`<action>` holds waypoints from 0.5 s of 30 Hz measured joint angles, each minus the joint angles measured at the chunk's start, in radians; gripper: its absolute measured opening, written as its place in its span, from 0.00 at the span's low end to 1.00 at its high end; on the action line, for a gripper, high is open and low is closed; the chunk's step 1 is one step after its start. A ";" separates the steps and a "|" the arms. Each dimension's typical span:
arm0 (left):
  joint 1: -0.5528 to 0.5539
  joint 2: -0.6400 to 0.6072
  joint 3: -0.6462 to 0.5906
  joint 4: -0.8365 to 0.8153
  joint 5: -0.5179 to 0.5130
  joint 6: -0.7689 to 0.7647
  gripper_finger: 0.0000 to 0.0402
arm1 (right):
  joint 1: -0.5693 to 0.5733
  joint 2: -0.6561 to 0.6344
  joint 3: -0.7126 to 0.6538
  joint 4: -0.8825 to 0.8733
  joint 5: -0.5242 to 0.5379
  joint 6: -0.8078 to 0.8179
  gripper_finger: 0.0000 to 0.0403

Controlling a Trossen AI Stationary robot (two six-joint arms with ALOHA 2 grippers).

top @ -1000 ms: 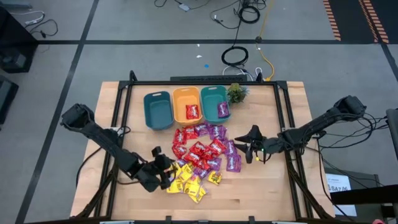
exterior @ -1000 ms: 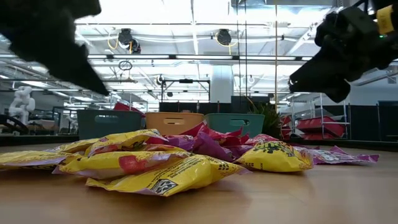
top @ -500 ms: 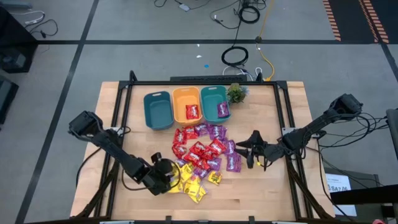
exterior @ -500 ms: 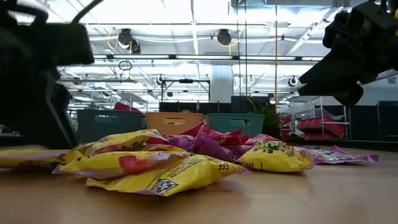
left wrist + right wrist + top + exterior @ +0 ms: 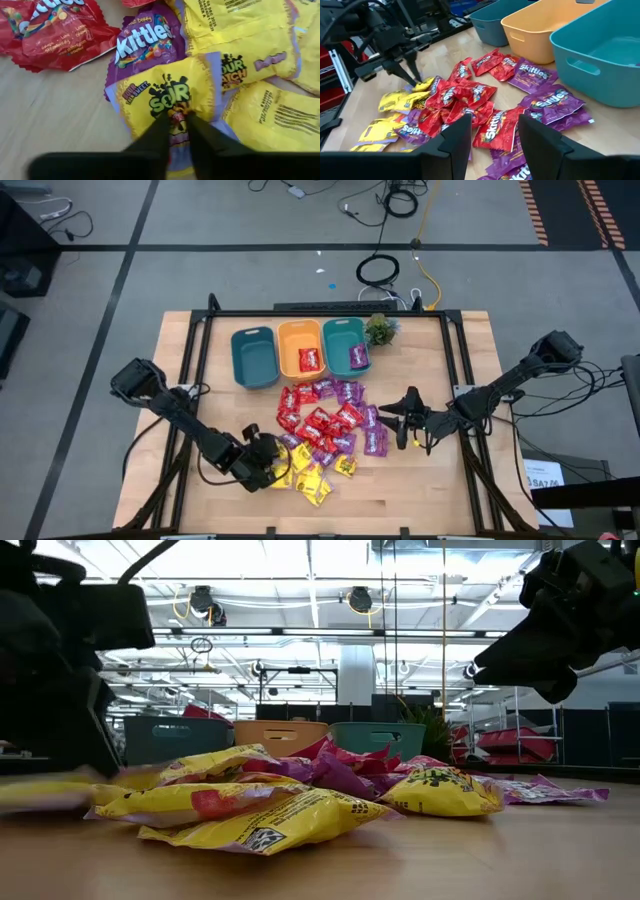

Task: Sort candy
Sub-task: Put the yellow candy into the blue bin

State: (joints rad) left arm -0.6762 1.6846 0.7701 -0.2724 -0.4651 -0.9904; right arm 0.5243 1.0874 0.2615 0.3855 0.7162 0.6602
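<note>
My left arm reaches in from the table's left edge and bends down low over the near-left part of the board. My left gripper (image 5: 270, 467) sits at the left fringe of the yellow packets (image 5: 312, 476), tips pointing down onto them. In the left wrist view its two fingers (image 5: 161, 131) are nearly together, pinching the middle of one yellow packet (image 5: 167, 97). This packet overlaps a purple packet (image 5: 142, 37) beyond it, with more yellow ones just beside it and red ones farther off.

My right arm comes in from the table's right edge, elbow raised, forearm sloping toward the centre. My right gripper (image 5: 405, 420) hangs above the board just to the right of the pile, touching nothing. Its fingers (image 5: 457, 137) stand apart with nothing between them; red and purple packets (image 5: 502, 127) lie below and ahead of them.

The candy (image 5: 325, 430) forms one loose pile mid-table: yellow nearest, red in the middle, purple mixed through and toward the right. Behind the pile stand three bins in a row: teal (image 5: 253, 357), orange (image 5: 301, 348) holding a red packet, and teal (image 5: 346, 345) holding a purple packet. A plant (image 5: 380, 330) stands just right of them.
</note>
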 joint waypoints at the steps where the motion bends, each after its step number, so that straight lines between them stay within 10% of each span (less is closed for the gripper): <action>1: 0.000 -0.011 0.000 -0.006 0.005 -0.003 0.06 | 0.000 0.000 0.000 0.000 0.000 -0.005 0.38; 15: 0.001 -0.229 -0.001 -0.119 -0.111 -0.023 0.03 | 0.000 0.000 0.000 0.000 -0.001 -0.019 0.38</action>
State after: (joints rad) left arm -0.6756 1.4556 0.7696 -0.3909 -0.5760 -1.0131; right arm 0.5243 1.0870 0.2619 0.3851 0.7155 0.6412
